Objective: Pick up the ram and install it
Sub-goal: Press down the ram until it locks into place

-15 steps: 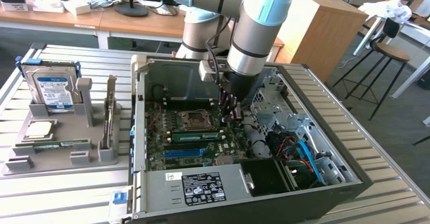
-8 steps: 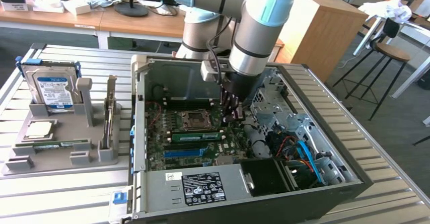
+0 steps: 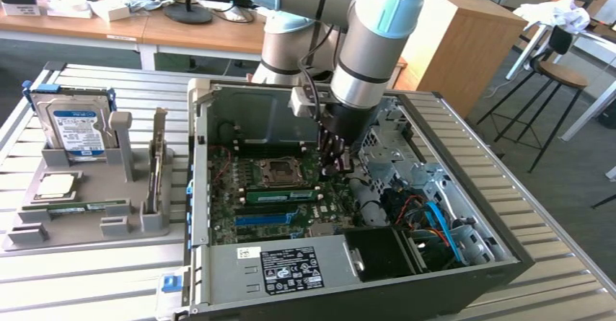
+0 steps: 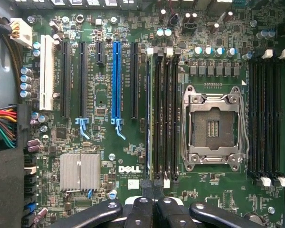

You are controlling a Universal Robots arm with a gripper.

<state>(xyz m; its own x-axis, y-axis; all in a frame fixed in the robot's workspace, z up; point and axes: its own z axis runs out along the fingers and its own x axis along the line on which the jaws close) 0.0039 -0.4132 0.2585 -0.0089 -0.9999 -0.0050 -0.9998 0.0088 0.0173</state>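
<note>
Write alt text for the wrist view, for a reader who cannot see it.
The shut gripper hangs over a green Dell motherboard, its dark fingers in line with the memory slots beside the processor socket. The ram appears to stand edge-on in one of those slots; a blue expansion slot lies further off.

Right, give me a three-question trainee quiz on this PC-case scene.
1. True or false: the shut gripper hangs over the motherboard.
2. In the exterior view, what stands at the far end of the grey tray? A) hard drive B) fan C) keyboard
3. Fill in: the ram stick standing in a motherboard slot is ____.
Key: 1 true; 2 A; 3 green.
</note>
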